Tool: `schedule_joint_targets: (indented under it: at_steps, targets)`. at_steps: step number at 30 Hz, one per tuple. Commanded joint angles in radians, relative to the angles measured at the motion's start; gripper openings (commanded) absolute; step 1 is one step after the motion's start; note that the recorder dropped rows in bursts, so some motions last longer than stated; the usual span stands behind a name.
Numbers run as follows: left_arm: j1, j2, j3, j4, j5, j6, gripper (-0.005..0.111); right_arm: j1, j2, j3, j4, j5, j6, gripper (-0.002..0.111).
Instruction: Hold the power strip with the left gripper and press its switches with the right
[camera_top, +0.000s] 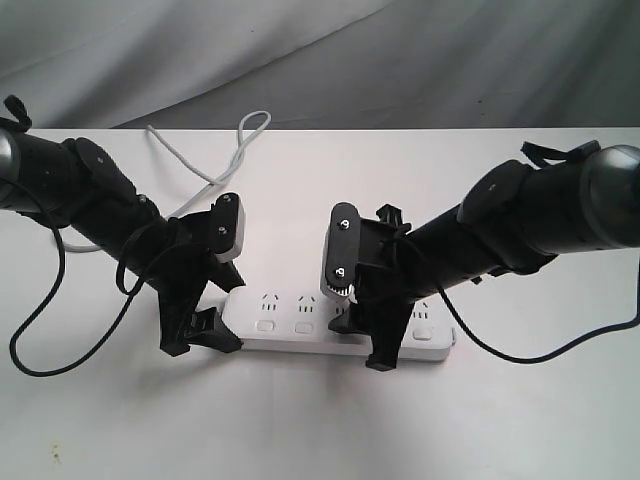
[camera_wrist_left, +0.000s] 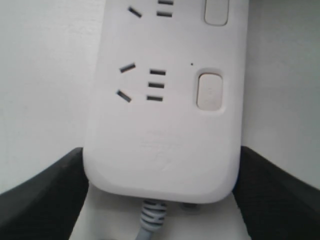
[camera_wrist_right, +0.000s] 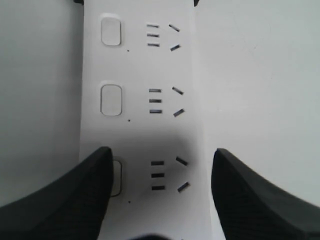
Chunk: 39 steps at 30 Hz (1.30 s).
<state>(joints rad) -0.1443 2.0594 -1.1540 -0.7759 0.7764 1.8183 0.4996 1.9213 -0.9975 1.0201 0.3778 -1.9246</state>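
Plain white desk fills the foreground at 6 o'clock, matte and evenly lit, with soft shadows under the arms. Just past it the power strip lies flat near the middle, its length running from 9 to 3 o'clock, with the switches in a row along its 6 o'clock edge. At the 9 o'clock end the left tool pinches the strip's cord end, its fingers set against both long sides. Toward 3 o'clock the right tool stands over the strip, spread wide; one finger covers part of a switch and the other hangs past the 12 o'clock edge, and I cannot tell whether it presses. A pale cord loops off toward 12 o'clock. Behind the desk, crumpled grey cloth closes off the room, and a loose black cable droops at 9 o'clock
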Motion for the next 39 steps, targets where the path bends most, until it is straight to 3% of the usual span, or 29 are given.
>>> schedule_joint_targets:
  at_steps: [1, 8, 19, 24, 39]
  targets:
    - [-0.006, -0.007, -0.006, -0.014, 0.005, -0.006, 0.064, -0.003, 0.062, 0.013, -0.016, -0.022, -0.026, 0.055]
    - [-0.006, -0.007, -0.006, -0.014, 0.005, -0.006, 0.064, -0.001, 0.058, 0.013, 0.004, -0.020, -0.029, 0.055]
    - [-0.006, -0.007, -0.006, -0.014, 0.005, -0.006, 0.064, -0.012, -0.155, 0.020, 0.000, -0.022, -0.027, 0.055]
    - [-0.006, -0.007, -0.006, -0.014, 0.005, -0.006, 0.064, -0.058, -0.176, 0.084, 0.014, -0.019, -0.020, 0.055]
    - [-0.006, -0.007, -0.006, -0.014, 0.005, -0.006, 0.064, -0.070, -0.148, 0.116, 0.042, -0.048, -0.016, 0.055]
